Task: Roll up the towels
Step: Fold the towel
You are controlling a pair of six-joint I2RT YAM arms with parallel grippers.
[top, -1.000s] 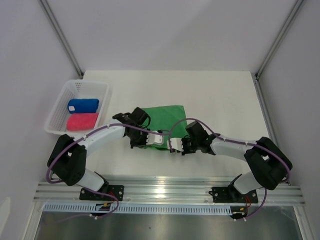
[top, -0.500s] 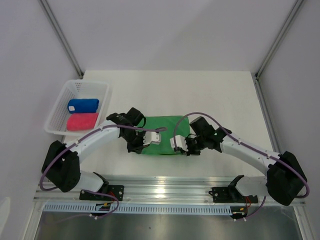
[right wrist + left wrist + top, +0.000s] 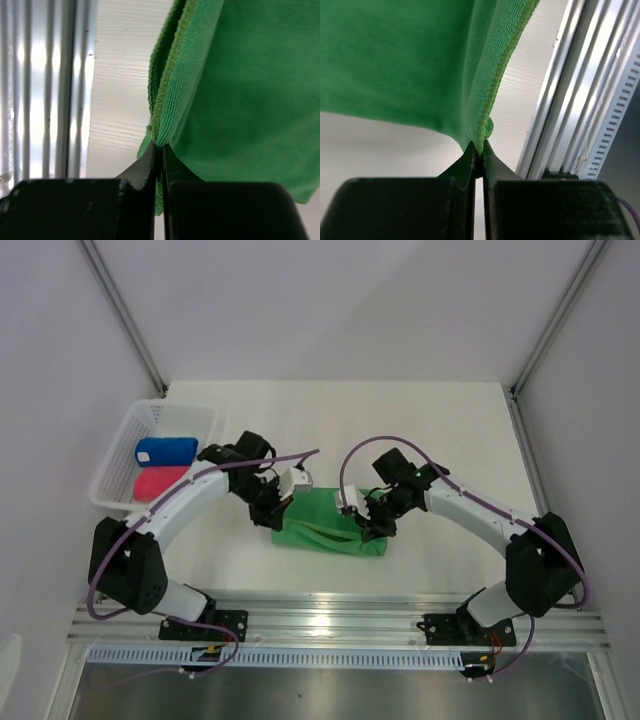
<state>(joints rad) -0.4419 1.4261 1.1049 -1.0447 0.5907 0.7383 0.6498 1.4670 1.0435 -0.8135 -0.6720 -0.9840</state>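
The green towel [image 3: 330, 523] lies folded near the table's front, its near edge lifted between both arms. My left gripper [image 3: 279, 502] is shut on the towel's left near corner [image 3: 479, 142]. My right gripper [image 3: 372, 517] is shut on the right near corner [image 3: 159, 135]. Both wrist views show green cloth [image 3: 395, 55] [image 3: 255, 90] hanging from the pinched tips. A rolled blue towel [image 3: 166, 450] and a rolled pink-red towel [image 3: 165, 482] lie in the white basket [image 3: 118, 445].
The white mesh basket stands at the table's left edge, close to my left arm. An aluminium rail [image 3: 340, 620] runs along the near edge, just in front of the towel. Bare white tabletop [image 3: 400, 420] stretches behind the towel.
Both grippers lifted the towel's corners, folding the green cloth into a narrower band. The right gripper's jaws finished closing on its corner.
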